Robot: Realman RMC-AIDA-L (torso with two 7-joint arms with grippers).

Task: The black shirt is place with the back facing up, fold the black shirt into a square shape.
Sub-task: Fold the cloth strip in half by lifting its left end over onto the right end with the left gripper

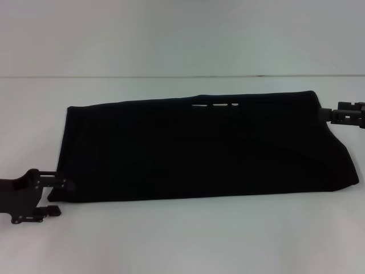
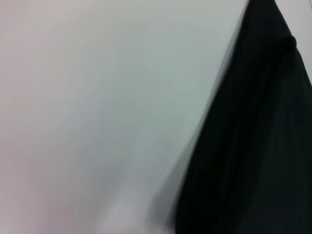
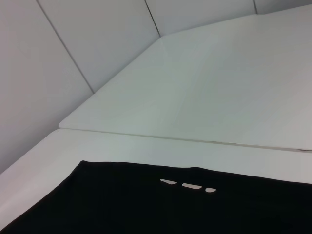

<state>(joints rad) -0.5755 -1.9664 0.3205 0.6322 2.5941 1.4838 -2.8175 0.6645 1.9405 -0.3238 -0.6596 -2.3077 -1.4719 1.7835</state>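
Black shirt [image 1: 199, 148]: folded long, flat on white worktop [image 1: 182, 240].
Left gripper [image 1: 54, 194]: at 8 o'clock corner, grip unclear.
Right gripper [image 1: 336, 114]: at 2 o'clock edge, grip unclear.

There was one black shirt [image 1: 199, 151], folded into a single long band on the one white surface [image 1: 182, 240]. Two grippers were in view: the left gripper [image 1: 54, 194] at the shirt's near left corner and the right gripper [image 1: 336, 114] at its far right corner. Three small white marks [image 1: 215, 105] showed along the shirt's far edge.
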